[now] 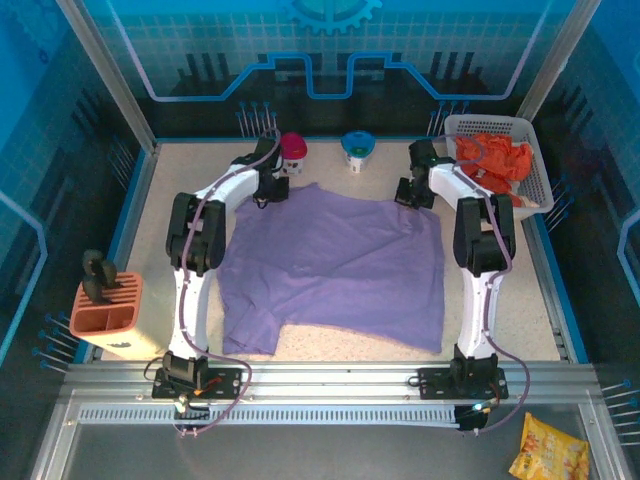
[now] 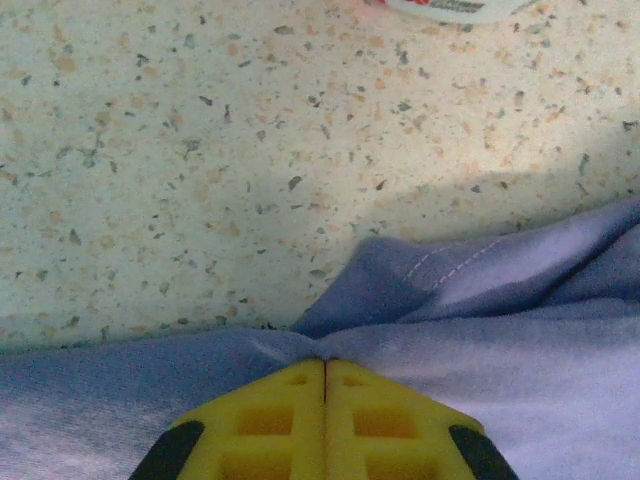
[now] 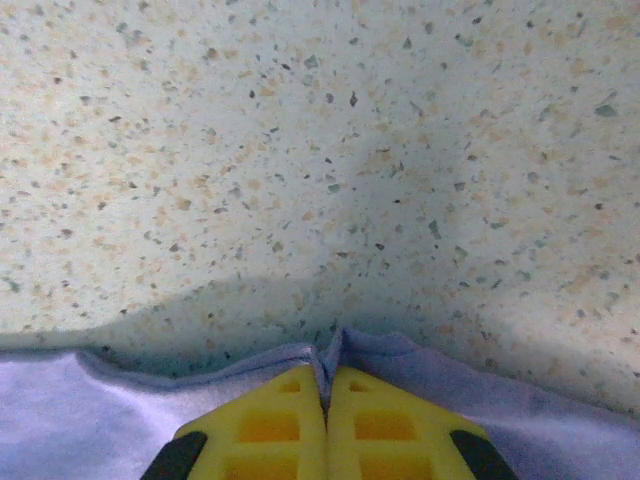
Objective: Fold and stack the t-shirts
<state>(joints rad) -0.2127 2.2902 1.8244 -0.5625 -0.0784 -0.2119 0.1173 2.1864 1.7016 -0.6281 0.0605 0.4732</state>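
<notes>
The lavender-purple t-shirt [image 1: 335, 265] lies spread flat in the middle of the speckled table. My left gripper [image 1: 268, 190] is at its far left corner, yellow fingers [image 2: 280, 420] shut on a pinch of the purple cloth [image 2: 480, 330]. My right gripper [image 1: 410, 192] is at the far right corner, its fingers [image 3: 370, 425] shut on the shirt's edge [image 3: 400, 350], a fold of cloth squeezed between them. Bright orange-red t-shirts [image 1: 497, 160] are bunched in the white lattice basket [image 1: 540, 185] at the back right.
A pink-lidded cup [image 1: 294, 152] and a blue-lidded cup [image 1: 357, 150] stand at the back, just beyond the shirt. An orange holder [image 1: 108, 315] sits at the left edge. A yellow snack bag [image 1: 549, 450] lies off the table at the front right.
</notes>
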